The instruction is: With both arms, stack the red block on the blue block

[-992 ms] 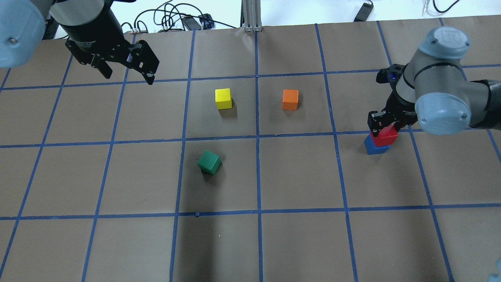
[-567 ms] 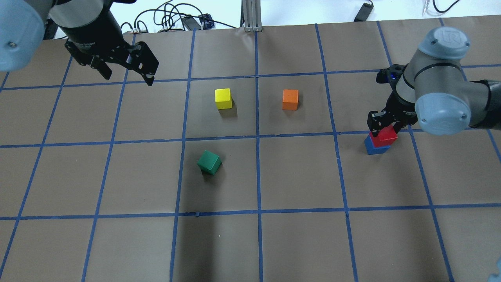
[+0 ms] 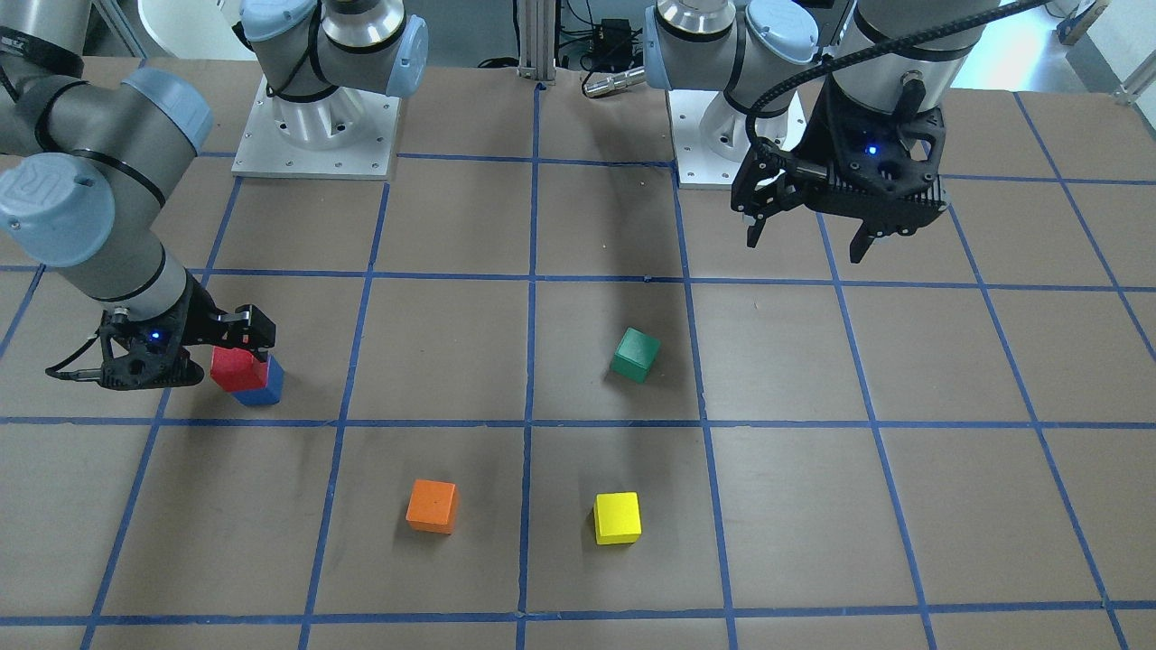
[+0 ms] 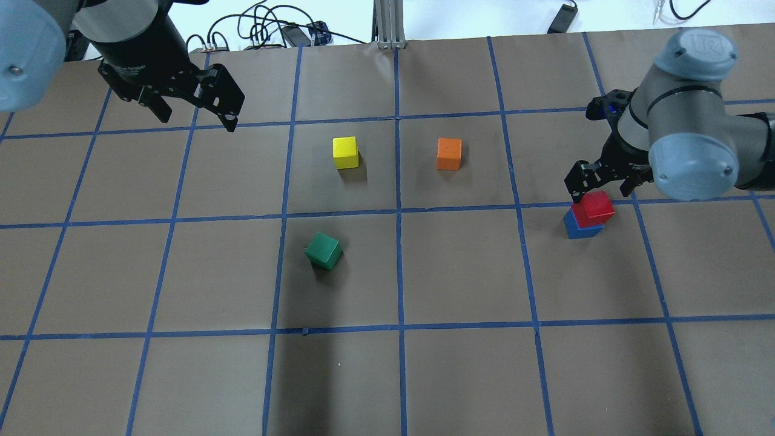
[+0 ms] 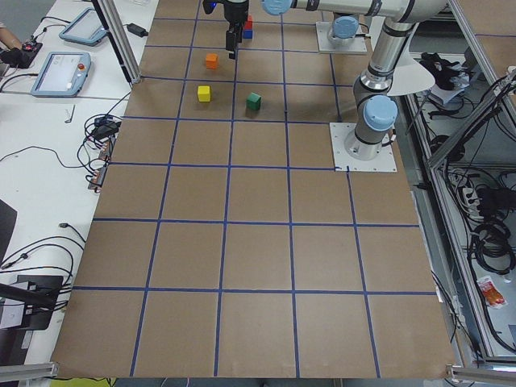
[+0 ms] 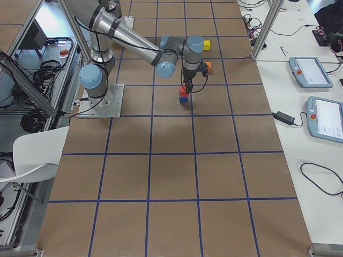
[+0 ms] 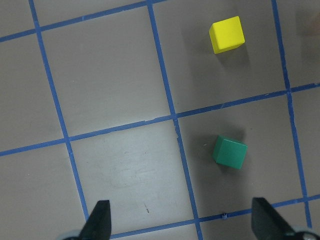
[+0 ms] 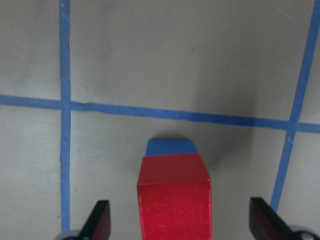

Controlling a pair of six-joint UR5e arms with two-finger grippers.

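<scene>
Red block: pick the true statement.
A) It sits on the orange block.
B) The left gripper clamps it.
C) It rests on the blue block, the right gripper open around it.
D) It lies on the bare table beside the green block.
C: the red block sits on the blue block, with the right gripper spread clear of its sides.

Red block (image 4: pixel 596 208) sits atop blue block (image 4: pixel 579 231)
</scene>
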